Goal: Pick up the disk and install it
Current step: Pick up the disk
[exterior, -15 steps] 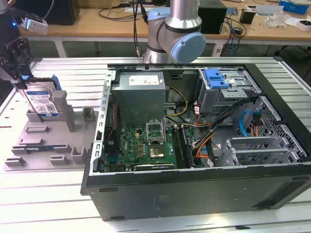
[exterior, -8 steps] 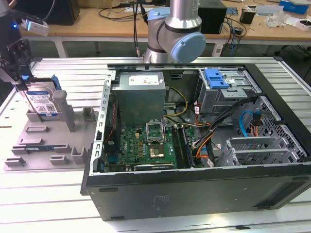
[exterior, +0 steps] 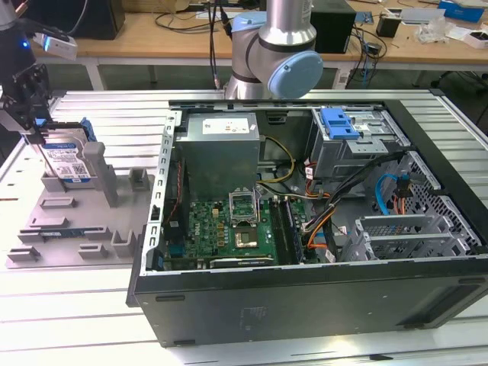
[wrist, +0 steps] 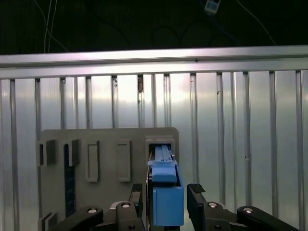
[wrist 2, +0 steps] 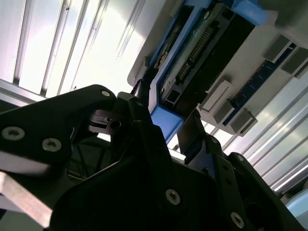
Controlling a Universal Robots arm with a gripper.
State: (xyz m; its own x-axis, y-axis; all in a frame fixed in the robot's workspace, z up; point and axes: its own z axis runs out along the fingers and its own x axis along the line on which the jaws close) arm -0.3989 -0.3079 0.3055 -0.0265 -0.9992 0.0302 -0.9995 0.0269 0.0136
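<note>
The disk [exterior: 67, 162] stands on edge in a slot of the grey holder [exterior: 76, 229] at the exterior view's left, its white-and-blue label facing out. My gripper [exterior: 32, 130] is down at the disk's upper end. In the first wrist view the disk's blue frame [wrist: 166, 202] sits between my two black fingers [wrist: 136, 192], with a narrow gap on each side. My gripper [wrist: 166, 190] is open and straddles the disk. The second wrist view shows the disk's connector edge [wrist 2: 202, 43] running away from the gripper [wrist 2: 166, 120].
The open computer case [exterior: 305, 305] lies to the exterior view's right of the holder, with a grey power supply box [exterior: 221, 149], a motherboard [exterior: 236, 221] and a drive cage with a blue tab [exterior: 339, 122]. The arm's base [exterior: 274, 53] stands behind the case. The ribbed metal table [exterior: 69, 320] carries everything.
</note>
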